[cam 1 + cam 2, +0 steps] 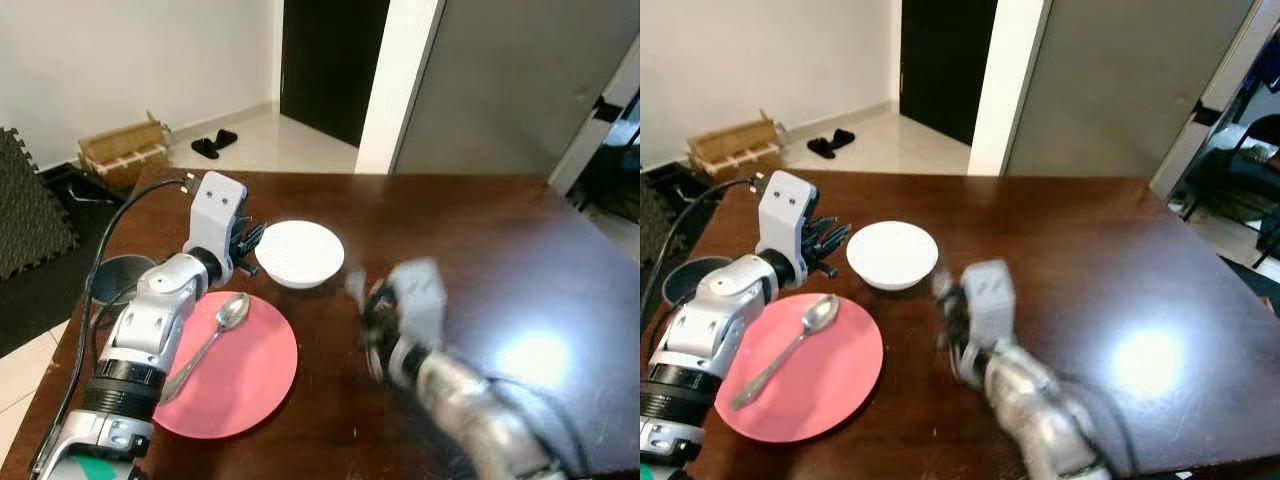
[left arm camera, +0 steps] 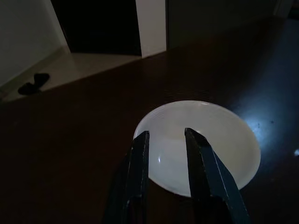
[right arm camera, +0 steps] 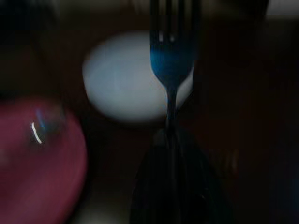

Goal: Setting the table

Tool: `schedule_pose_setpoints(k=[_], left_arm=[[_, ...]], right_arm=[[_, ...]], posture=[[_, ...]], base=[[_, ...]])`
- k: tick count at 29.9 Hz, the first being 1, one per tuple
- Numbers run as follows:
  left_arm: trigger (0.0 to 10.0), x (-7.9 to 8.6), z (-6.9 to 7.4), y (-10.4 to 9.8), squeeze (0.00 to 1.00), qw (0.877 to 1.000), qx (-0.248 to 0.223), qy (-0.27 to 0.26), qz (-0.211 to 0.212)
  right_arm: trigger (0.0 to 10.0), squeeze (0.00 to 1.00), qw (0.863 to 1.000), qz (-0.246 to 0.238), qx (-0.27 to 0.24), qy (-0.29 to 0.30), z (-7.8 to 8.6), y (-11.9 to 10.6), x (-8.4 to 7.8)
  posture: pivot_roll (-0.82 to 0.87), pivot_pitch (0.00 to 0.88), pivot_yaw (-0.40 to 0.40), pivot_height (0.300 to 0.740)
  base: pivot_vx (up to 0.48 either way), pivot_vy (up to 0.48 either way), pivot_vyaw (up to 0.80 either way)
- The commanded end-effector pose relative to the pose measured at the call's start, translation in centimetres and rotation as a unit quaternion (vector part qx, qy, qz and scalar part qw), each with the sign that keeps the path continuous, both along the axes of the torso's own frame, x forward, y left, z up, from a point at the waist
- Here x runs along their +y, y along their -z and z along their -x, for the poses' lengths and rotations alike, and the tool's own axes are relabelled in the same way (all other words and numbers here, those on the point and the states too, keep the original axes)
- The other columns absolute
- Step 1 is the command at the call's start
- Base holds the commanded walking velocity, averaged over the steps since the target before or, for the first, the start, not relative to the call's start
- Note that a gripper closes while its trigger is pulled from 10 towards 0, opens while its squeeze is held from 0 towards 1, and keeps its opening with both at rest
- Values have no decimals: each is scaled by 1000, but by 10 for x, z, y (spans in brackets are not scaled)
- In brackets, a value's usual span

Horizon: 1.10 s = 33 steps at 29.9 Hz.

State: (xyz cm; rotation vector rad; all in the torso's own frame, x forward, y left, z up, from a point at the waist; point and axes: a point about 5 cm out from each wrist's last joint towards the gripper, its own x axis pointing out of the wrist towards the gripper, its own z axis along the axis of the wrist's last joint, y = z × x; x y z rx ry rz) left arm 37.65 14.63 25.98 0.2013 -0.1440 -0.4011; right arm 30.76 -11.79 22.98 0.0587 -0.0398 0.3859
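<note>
A white bowl (image 1: 300, 252) sits on the dark wooden table (image 1: 480, 230). Just left of it is my left gripper (image 1: 247, 240), open, its fingers (image 2: 140, 154) pointing at the bowl's near rim with nothing held. A pink plate (image 1: 250, 380) lies nearer me, and a metal spoon (image 1: 212, 338) rests on it. My right gripper (image 1: 372, 310), blurred, hovers over the table right of the plate. In the right wrist view it is shut on a fork (image 3: 170, 60), whose tines point toward the bowl (image 3: 126, 77).
A dark round dish (image 1: 120, 275) sits at the table's left edge beside my left arm. On the floor beyond are a cardboard box (image 1: 125, 150), black slippers (image 1: 215, 143) and a foam mat (image 1: 25, 200). A glare spot (image 1: 530, 355) marks the table's right half.
</note>
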Motion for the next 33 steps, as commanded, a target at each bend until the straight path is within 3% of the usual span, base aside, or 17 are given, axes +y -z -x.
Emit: schedule_pose_setpoints(k=[1, 4, 9, 15, 19, 24, 27, 28, 29, 30, 31, 33], left_arm=[[10000, 2, 1, 2, 0, 1000, 4, -2, 2], [10000, 2, 1, -1, 0, 1000, 1, 0, 2], [10000, 5, 1, -11, 0, 1000, -15, -5, 7], [10000, 35, 4, -43, 0, 997, -58, -50, 19], [10000, 52, 6, -52, 0, 995, -70, -73, 14], [10000, 59, 9, -52, 0, 994, -72, -86, 15], [10000, 61, 11, -51, 0, 993, -71, -89, 14], [10000, 61, 13, -50, 0, 993, -69, -89, 14], [10000, 62, 13, -49, 0, 993, -68, -90, 14], [10000, 62, 13, -49, 0, 993, -68, -90, 14], [10000, 61, 14, -48, 0, 994, -67, -90, 14], [10000, 61, 14, -48, 0, 994, -67, -90, 14]], right_arm=[[10000, 0, 1000, -23, 9, -19, 4, 1, 0], [10000, 0, 997, -58, -8, -47, 8, -12, 0], [10000, 0, 993, -70, -19, -98, 11, -21, 11], [10000, 0, 986, -42, 33, -160, 4, 1, 36], [10000, 0, 978, -44, 50, -199, 3, 7, 55], [10000, 0, 971, -51, 62, -223, 2, 10, 67], [10000, 0, 973, -33, 70, -217, 0, 15, 68], [10000, 0, 980, -5, 64, -191, -4, 17, 62], [10000, 0, 986, 3, 64, -155, -8, 19, 55], [10000, 0, 986, 3, 64, -155, -8, 19, 55], [10000, 0, 992, 18, 60, -110, -13, 21, 45], [10000, 0, 992, 18, 60, -110, -13, 21, 45]], posture=[[-8, 102, -40, 740], [-7, 99, -34, 740], [-5, 93, -29, 740], [15, 90, -38, 740], [32, 91, -44, 740], [48, 91, -54, 740], [48, 91, -54, 740], [62, 95, -59, 740], [63, 95, -61, 740], [63, 95, -61, 740], [61, 97, -61, 740], [61, 97, -61, 740]], base=[[0, 0, 0], [0, 0, 0], [0, 0, 0], [0, 0, 0], [0, 0, 0], [0, 0, 0], [0, 0, 0], [0, 0, 0], [0, 0, 0], [0, 0, 0], [0, 0, 0], [0, 0, 0]])
